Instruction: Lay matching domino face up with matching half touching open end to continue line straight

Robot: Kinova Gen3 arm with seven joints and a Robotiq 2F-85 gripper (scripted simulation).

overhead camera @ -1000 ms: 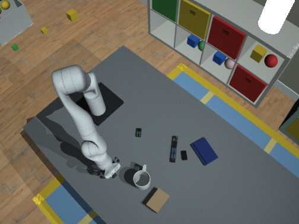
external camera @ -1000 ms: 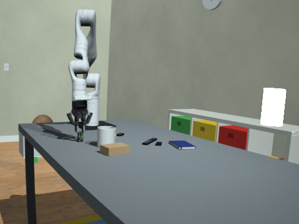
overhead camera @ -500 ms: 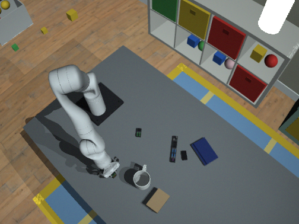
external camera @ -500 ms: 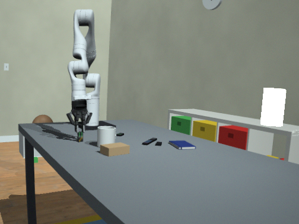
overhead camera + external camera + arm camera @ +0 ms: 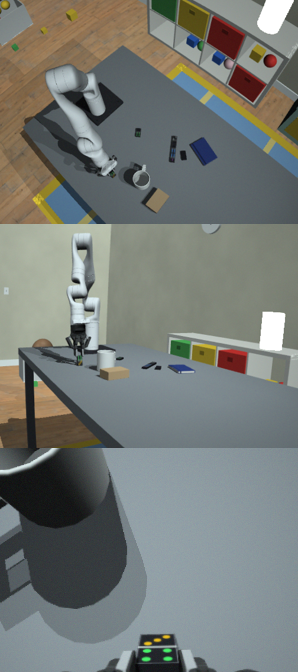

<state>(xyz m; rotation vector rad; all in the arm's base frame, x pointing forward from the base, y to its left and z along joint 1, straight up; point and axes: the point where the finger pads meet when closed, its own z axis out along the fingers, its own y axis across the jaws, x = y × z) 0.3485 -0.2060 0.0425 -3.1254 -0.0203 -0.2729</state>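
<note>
The landmark is the white mug (image 5: 141, 179) (image 5: 106, 360) (image 5: 65, 495). Near it, on the side of the robot's base, the gripper (image 5: 113, 168) (image 5: 78, 354) (image 5: 157, 660) is pinching a domino (image 5: 112, 174) (image 5: 79, 360) (image 5: 158, 653), which shows three orange dots and four green dots. The line of dominoes (image 5: 173, 149) (image 5: 149, 365) lies well apart from the mug, toward the blue book (image 5: 203, 151) (image 5: 181, 368). One dark domino (image 5: 183, 155) (image 5: 158, 367) lies between line and book. The tan block (image 5: 157, 200) (image 5: 114, 373) is near the mug.

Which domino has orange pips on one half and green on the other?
The one held in the gripper: three orange pips, four green. The loose domino nearest the robot's base shows green pips but no orange.
</note>
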